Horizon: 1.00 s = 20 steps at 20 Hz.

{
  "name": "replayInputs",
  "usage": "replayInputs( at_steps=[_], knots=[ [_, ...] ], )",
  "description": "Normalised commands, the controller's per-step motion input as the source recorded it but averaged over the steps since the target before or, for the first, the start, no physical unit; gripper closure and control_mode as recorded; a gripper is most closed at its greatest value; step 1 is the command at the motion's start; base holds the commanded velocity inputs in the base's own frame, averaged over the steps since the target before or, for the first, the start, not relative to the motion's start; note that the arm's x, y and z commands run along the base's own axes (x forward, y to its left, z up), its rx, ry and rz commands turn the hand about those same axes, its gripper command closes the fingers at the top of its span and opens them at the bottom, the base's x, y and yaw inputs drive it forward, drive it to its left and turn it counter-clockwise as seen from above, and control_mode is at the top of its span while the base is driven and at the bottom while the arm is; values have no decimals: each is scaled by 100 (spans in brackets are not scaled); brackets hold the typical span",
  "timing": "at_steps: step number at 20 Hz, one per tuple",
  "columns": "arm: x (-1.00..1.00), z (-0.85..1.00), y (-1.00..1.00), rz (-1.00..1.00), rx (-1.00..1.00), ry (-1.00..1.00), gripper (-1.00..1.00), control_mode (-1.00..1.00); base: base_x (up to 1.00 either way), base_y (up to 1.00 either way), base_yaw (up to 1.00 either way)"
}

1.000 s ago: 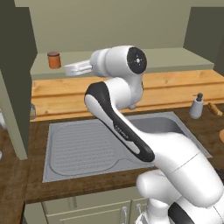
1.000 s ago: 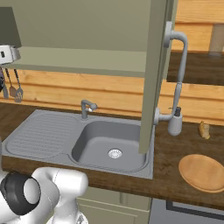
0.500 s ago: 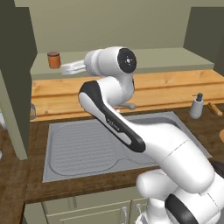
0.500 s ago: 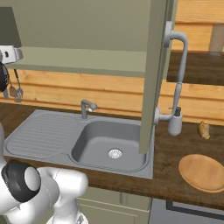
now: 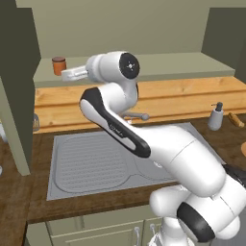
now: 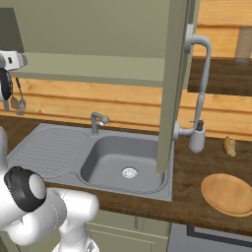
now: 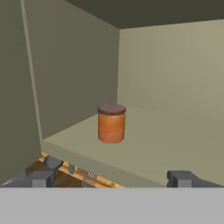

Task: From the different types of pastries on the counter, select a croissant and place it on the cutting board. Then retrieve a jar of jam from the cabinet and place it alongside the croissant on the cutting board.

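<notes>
The jam jar point(image 7: 111, 123), orange with a dark red lid, stands upright on the open cabinet's shelf point(image 7: 166, 140), centred ahead of my gripper point(image 7: 111, 179). The fingertips point(image 7: 42, 178) stand wide open at the shelf's front edge, short of the jar, with nothing between them. From the left base, the gripper point(image 5: 64, 75) sits just right of and below the jar point(image 5: 58, 65). A round wooden cutting board point(image 6: 229, 193) lies bare at the counter's right. A small tan pastry point(image 6: 229, 146) lies on the counter behind it; I cannot tell if it is the croissant.
The open cabinet door point(image 6: 172, 83) hangs over the sink point(image 6: 125, 162). A faucet point(image 6: 98, 120) stands behind the basin, and a soap dispenser point(image 6: 197, 139) to the right of the sink. The cabinet's side wall point(image 7: 65, 74) rises close left of the jar. Utensils point(image 6: 18, 101) hang at the wall.
The arm has reached further left, bringing the hand closer to the jar on the shelf. The jaws have stayed open.
</notes>
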Motion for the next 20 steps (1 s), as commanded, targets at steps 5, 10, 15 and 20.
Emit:
replayInputs(
  at_steps=[5,10,15,20],
  knots=[
    [34,0,12,0,-1,0,-100,-100,0,0,0],
    [25,-1,14,0,-1,0,-100,-100,0,0,0],
    [7,-4,5,0,0,0,-100,-100,0,0,0],
    [28,-1,4,0,0,1,-100,-100,0,0,0]
  ],
)
